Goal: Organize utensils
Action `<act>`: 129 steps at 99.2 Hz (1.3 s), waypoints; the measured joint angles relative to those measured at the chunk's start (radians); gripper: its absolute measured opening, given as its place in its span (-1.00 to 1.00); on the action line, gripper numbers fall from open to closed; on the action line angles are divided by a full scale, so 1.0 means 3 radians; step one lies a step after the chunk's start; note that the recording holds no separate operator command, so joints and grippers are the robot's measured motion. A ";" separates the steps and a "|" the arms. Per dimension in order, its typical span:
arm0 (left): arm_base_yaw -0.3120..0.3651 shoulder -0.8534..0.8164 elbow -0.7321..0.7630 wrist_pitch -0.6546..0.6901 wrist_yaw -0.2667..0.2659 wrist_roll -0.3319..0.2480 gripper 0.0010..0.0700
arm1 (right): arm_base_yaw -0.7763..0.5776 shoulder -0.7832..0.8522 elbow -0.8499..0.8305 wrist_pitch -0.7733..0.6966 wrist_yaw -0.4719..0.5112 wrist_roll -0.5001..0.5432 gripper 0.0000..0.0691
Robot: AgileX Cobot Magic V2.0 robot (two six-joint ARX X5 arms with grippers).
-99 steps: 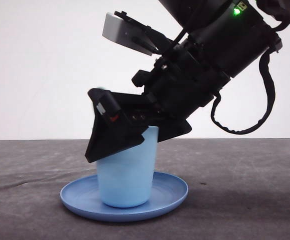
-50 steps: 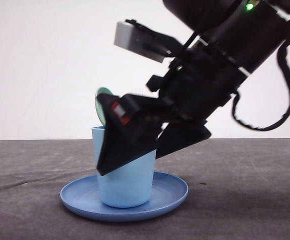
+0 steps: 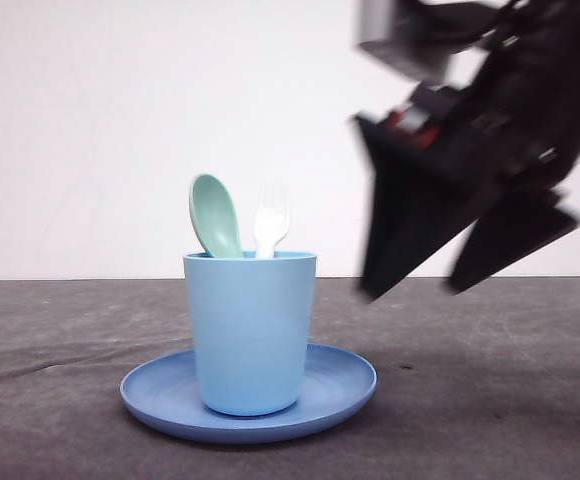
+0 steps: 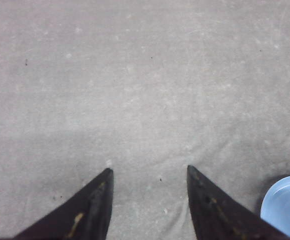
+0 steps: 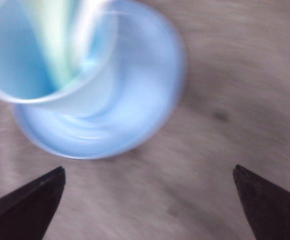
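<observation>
A mint-green spoon (image 3: 215, 215) and a white fork (image 3: 270, 220) stand upright side by side in the light blue cup (image 3: 251, 330), heads above the rim. The cup rests on the round blue plate (image 3: 342, 385). My right gripper (image 3: 415, 290) hangs open and blurred to the right of the cup, above the table, holding nothing. Its wrist view shows the spoon handle (image 5: 55, 45) and fork handle (image 5: 87, 25) inside the cup (image 5: 60, 95), with my right gripper (image 5: 150, 172) spread wide. My left gripper (image 4: 149, 172) is open over bare cloth.
A grey cloth (image 3: 490, 400) covers the table, with a white wall behind. In the left wrist view an edge of the blue plate (image 4: 287, 205) shows beside one finger. Open cloth lies to the left and right of the plate.
My right gripper was low over the cup, hiding the utensils. It has lifted away up and to the right, open, leaving the spoon and fork standing in the cup.
</observation>
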 joint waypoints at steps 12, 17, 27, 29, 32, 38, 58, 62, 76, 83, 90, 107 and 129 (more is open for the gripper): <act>0.0000 0.0000 0.0000 -0.0001 0.0000 0.0024 -0.23 | -0.0478 -0.0253 0.0148 -0.0362 0.0000 0.0006 0.97; 0.0000 0.0000 0.0000 -0.0001 0.0000 0.0039 -0.23 | -0.0683 -0.0324 0.0207 -0.0490 0.0000 0.0006 0.97; 0.0000 0.0000 0.0000 -0.0006 0.0000 0.0053 -0.23 | -0.1077 -0.0422 0.0287 -0.0731 0.0006 0.0006 0.97; 0.0000 0.0000 0.0000 -0.0011 0.0000 0.0060 -0.23 | -0.1148 -0.0439 0.0294 -0.0769 0.0008 0.0006 0.97; 0.0000 0.0000 0.0000 -0.0018 0.0000 0.0061 -0.23 | -0.1253 -0.0460 0.0300 -0.0819 0.0008 0.0006 0.97; 0.0000 0.0000 0.0000 -0.0033 0.0000 0.0070 -0.23 | -0.1427 -0.0500 0.0300 -0.0881 0.0008 0.0006 0.97; 0.0000 0.0000 0.0000 -0.0090 0.0000 0.0071 -0.23 | -0.1760 -0.0516 0.0301 -0.0980 0.0009 0.0006 0.97; 0.0000 0.0000 0.0000 -0.0117 0.0000 0.0071 -0.23 | -0.1770 -0.0516 0.0301 -0.0979 0.0011 0.0006 0.97; 0.0000 0.0000 0.0000 -0.0201 0.0000 0.0071 -0.23 | -0.1775 -0.0516 0.0301 -0.0980 0.0010 0.0006 0.97; 0.0000 0.0000 0.0000 -0.0214 0.0000 0.0072 -0.29 | -0.1775 -0.0516 0.0301 -0.0980 0.0008 0.0025 0.89; 0.0000 0.0000 0.0000 -0.0251 0.0000 0.0071 -0.65 | -0.1775 -0.0516 0.0301 -0.0980 0.0009 0.0069 0.36; 0.0000 0.0000 0.0000 -0.0284 0.0000 0.0069 -0.95 | -0.1775 -0.0516 0.0301 -0.0965 0.0009 0.0092 -0.81; 0.0000 0.0001 0.0000 -0.0281 0.0000 0.0069 -0.96 | -0.1775 -0.0516 0.0301 -0.1003 0.0009 0.0094 -0.97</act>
